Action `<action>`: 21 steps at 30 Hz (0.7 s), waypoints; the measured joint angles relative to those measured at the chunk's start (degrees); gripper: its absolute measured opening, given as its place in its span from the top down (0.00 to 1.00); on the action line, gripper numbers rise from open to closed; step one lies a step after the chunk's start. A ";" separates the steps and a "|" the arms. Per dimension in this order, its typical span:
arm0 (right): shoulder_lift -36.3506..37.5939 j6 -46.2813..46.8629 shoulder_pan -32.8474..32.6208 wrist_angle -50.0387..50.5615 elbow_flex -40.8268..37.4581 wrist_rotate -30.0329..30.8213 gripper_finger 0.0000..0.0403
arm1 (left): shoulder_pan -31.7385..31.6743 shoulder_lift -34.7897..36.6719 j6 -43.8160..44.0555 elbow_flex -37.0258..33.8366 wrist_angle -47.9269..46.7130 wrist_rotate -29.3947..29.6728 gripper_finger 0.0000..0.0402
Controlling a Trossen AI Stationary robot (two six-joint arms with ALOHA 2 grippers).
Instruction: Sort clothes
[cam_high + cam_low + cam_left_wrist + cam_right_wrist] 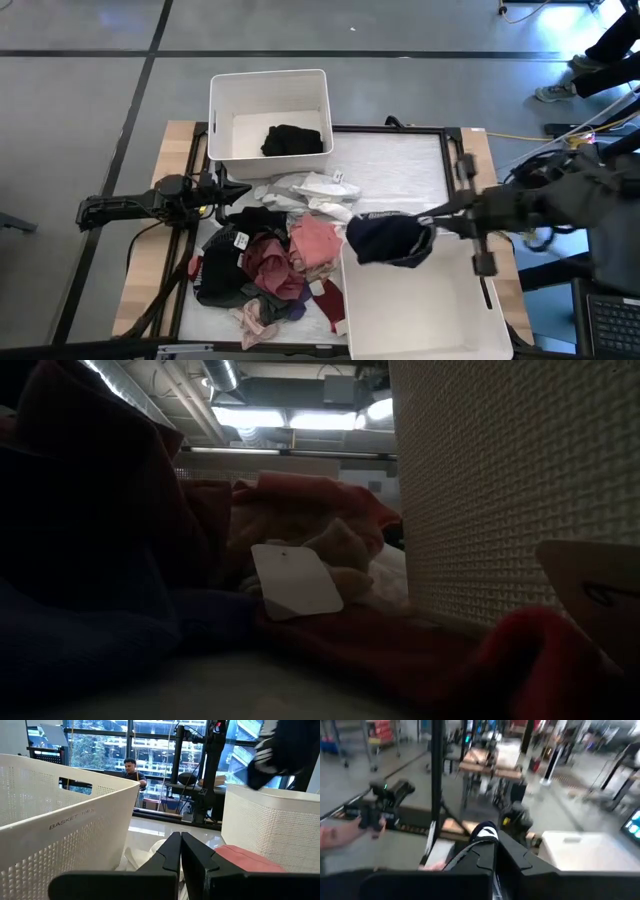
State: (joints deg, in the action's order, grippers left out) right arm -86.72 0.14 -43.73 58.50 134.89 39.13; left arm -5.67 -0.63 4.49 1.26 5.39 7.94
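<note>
- My right gripper [432,222] hangs over the far edge of the white bin [440,335] on the right side of the table, fingers clamped on a dark navy garment [390,240].
- The navy garment droops from the fingers in a bunched lump, partly over that bin's rim and partly over the edge of the pile beside it. It carries a dark band with white stripes, which shows past the fingers in the right wrist view [485,832].
- My left gripper [232,191] waits low at the left side of the table, just beside the pile's far edge, near the second white bin [225,110]. Its fingers [192,857] are pressed together with nothing between them.
- The pile of clothes [265,265] lies on the white mat [400,170] between the two bins: black pieces on the left, maroon and pink in the middle, white ones toward the far side, a few small pieces trailing at the near edge.
- One black garment [292,140] already sits inside the far bin, against its near wall.
- The left wrist view looks between the two perforated bin walls; a pink piece [245,857] lies against the right-hand one.
- The low view is nearly blocked by cloth: reddish fabric and a white paper tag [297,580] lie beside a textured bin wall [500,480].
- A person [131,769] sits well back in the room behind the table.
</note>
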 joint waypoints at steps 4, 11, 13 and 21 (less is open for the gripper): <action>1.45 -3.44 -2.52 -3.64 0.13 6.75 0.98 | 0.00 0.01 -0.15 0.00 0.00 0.00 0.99; 1.95 4.72 -5.89 3.26 0.12 4.81 0.98 | 0.00 0.00 0.01 0.00 0.00 0.00 0.99; 1.82 10.32 -6.76 8.68 -0.16 4.81 0.98 | 0.00 -0.01 0.04 0.00 0.00 0.00 0.99; 1.29 34.47 -6.93 24.09 -10.45 4.42 0.98 | 0.00 0.00 1.52 0.00 0.28 0.00 0.99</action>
State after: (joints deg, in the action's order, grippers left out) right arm -85.43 34.61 -50.65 82.59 124.44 43.55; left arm -5.67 -0.63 6.01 1.26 5.67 7.94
